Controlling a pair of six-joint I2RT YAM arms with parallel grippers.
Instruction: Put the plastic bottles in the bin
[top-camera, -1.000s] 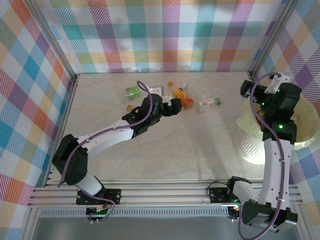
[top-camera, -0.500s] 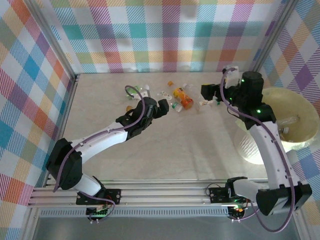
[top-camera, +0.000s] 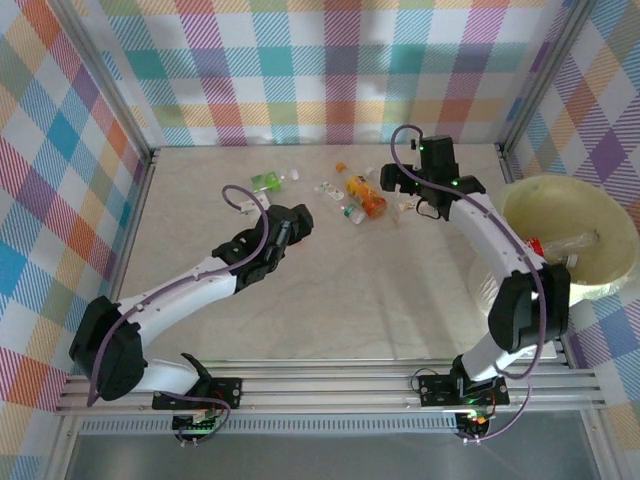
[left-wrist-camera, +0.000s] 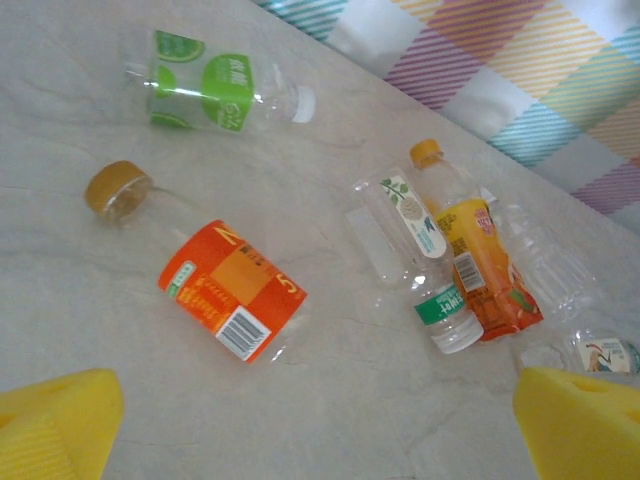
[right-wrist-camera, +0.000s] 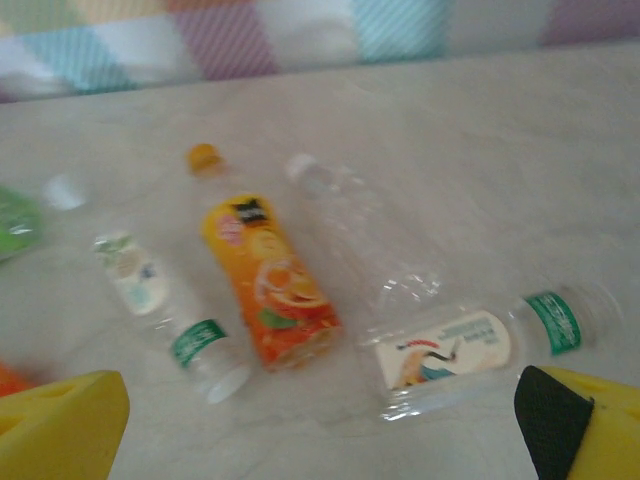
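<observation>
At the near edge the two arm bases stand well apart, and the bare table (top-camera: 340, 300) between them and the litter leaves both arms free room to swing. The left gripper (top-camera: 300, 218) reaches well up over the middle of the table, its yellow pads (left-wrist-camera: 55, 420) spread as wide as they go with nothing between them. From its wrist view it seems lined up on the red-label bottle (left-wrist-camera: 232, 303), which lies on its side just ahead, gold cap turned away. The right gripper (top-camera: 392, 182) arcs in from the bin side, equally wide and empty. Its pads (right-wrist-camera: 60, 420) frame the bird-label bottle (right-wrist-camera: 450, 355), probably its next pick, since that one lies nearest. Beyond, the plastic bottles (top-camera: 360, 195) on the table lie flat in a loose cluster. The orange juice bottle (right-wrist-camera: 270, 275) has a clear bottle just beside it on either side, so closing there could catch a neighbour. The green-label bottle (left-wrist-camera: 205, 85) lies well apart at the far left. The bin (top-camera: 560, 200) sits at the table's right edge with a bottle or two already inside. Its rim is hard by the corner post, so carries look easiest from the open left side. The checked back wall (top-camera: 340, 80) rises near behind the cluster, leaving little room for overshoot.
</observation>
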